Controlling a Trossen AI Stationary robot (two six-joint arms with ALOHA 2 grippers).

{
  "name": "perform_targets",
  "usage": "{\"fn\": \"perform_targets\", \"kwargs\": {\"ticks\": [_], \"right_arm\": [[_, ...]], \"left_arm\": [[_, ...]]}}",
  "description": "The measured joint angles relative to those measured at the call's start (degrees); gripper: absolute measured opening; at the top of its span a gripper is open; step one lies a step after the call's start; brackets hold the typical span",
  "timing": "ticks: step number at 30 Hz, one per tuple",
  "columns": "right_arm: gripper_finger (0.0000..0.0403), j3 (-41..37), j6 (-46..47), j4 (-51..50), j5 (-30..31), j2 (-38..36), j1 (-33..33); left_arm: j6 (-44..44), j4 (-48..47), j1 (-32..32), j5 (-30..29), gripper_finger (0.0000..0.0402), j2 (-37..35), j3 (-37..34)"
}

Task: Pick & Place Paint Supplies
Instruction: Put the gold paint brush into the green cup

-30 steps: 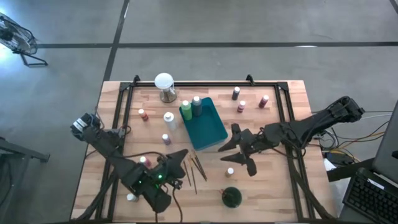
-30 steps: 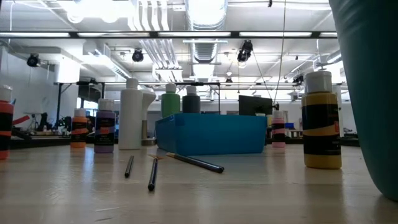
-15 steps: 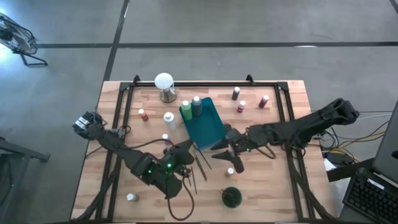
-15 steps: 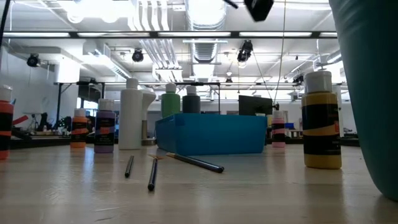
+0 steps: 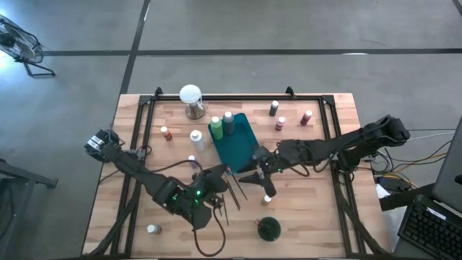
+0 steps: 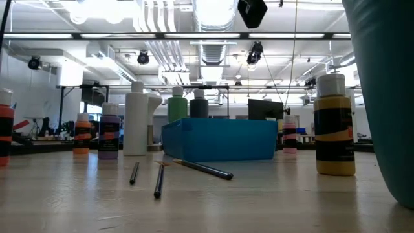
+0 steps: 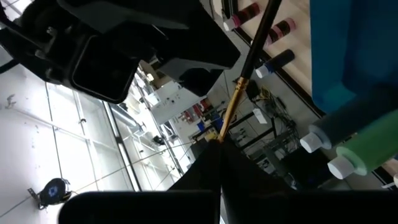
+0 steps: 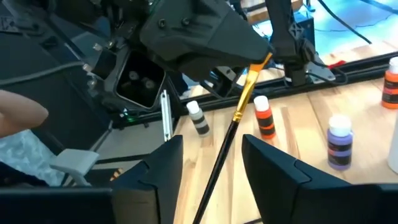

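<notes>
Black-handled with a gold ferrule, the brush (image 8: 233,127) you are handing over is pinched at its bristle end by the left gripper (image 5: 219,175), whose fingers are clamped tight on it. In the right wrist view its dark handle runs down between the right gripper's (image 5: 254,174) fingers (image 8: 152,171), which stand apart on either side of it; you cannot tell whether they touch it.

Seen from above, both grippers meet at the table's (image 5: 317,217) middle, at 6 o'clock of the teal tray (image 5: 245,155). A green bottle and a dark grey one stand in the tray's 12 o'clock end. More brushes (image 6: 194,167) lie on the wood just beside the grippers, and a yellow bottle (image 6: 334,126) stands at about 4 o'clock of the right gripper. Other small bottles (image 5: 279,123) are scattered at 1 o'clock and 9 o'clock of the tray.
</notes>
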Motion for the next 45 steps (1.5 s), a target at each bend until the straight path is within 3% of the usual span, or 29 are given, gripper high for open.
{"fn": "perform_targets", "kwargs": {"ticks": [9, 20, 33, 39, 45], "right_arm": [[0.0185, 0.0, 1.51, 1.89, -0.02, 1.87, -1.21], [0.0161, 1.43, 2.96, 5.56, -2.57, 5.04, -1.81], [0.0096, 3.08, 1.84, 5.65, -2.84, 6.88, -2.84], [0.002, 3.04, -1.54, 5.62, -2.69, 6.09, -2.91], [0.0013, 2.99, -1.68, 5.06, -2.95, 6.01, -2.84]], "left_arm": [[-0.02, 0.06, 0.11, 0.0, 0.0, 0.0, -0.05], [-0.18, 0.09, 0.11, -0.02, 0.0, 0.0, -0.09], [-0.42, 0.06, 0.11, -0.02, 0.0, 0.0, -0.09], [-0.62, 0.26, 0.07, -0.03, 0.0, 0.0, -0.09], [-0.93, 0.17, 0.09, 2.68, 0.0017, -0.04, -0.09]]}}
